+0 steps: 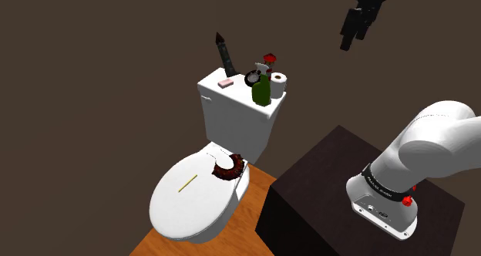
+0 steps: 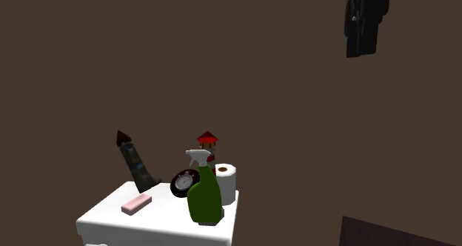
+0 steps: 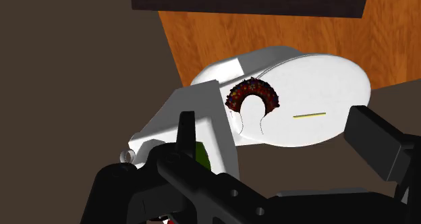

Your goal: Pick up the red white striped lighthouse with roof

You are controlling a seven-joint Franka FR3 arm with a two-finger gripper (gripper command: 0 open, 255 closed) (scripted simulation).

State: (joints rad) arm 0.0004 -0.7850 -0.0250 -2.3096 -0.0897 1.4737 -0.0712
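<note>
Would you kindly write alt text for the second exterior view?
A red-roofed lighthouse stands at the back of a white toilet tank, behind a green spray bottle and paper roll; the black pincer hangs high at upper right.

I count one toilet (image 1: 231, 112). On its tank are six items: one pink bar (image 1: 226, 83), one dark tower (image 1: 225, 52), one black dial (image 1: 253, 79), one green spray bottle (image 1: 261, 91), one paper roll (image 1: 277, 84) and one red-roofed lighthouse (image 2: 208, 140). On its lid (image 1: 177, 212) are two: one dark red ring (image 1: 229, 168) and one yellow stick (image 1: 188, 183).
</note>
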